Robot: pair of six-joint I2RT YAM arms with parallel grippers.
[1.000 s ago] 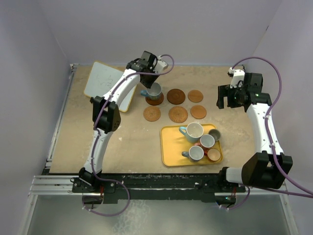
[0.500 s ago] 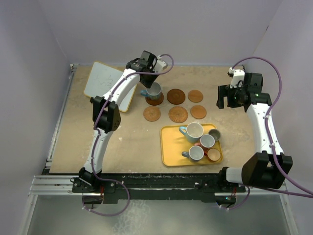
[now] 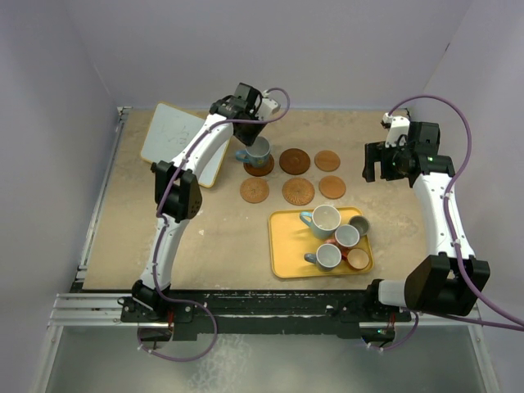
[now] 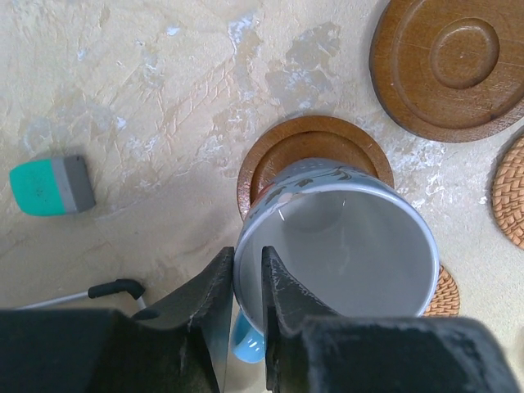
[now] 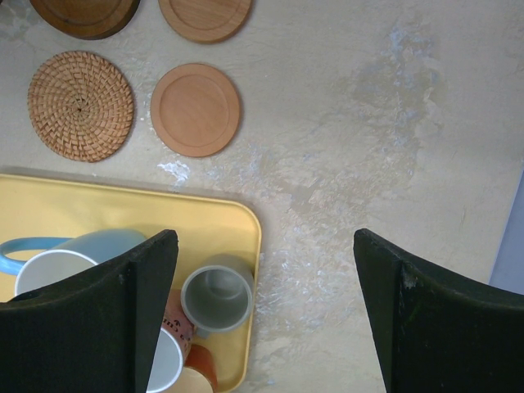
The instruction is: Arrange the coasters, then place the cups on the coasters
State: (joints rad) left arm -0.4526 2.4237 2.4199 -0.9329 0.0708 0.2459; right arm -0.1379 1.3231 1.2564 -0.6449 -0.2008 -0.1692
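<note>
the left gripper (image 4: 246,254) straddles the wall of the blue-grey cup (image 4: 344,246), one finger inside and one outside, set close together; whether they pinch the rim or stand just slack cannot be told. the cup stands on a dark turned-wood coaster (image 4: 274,155) with a raised lip. a clean release probably needs the jaws to part evenly and rise straight, so the inner finger does not tip the smooth glazed cup. the right gripper (image 5: 264,237) hangs spread and empty over the bare table, near a woven coaster (image 5: 80,105).
</note>
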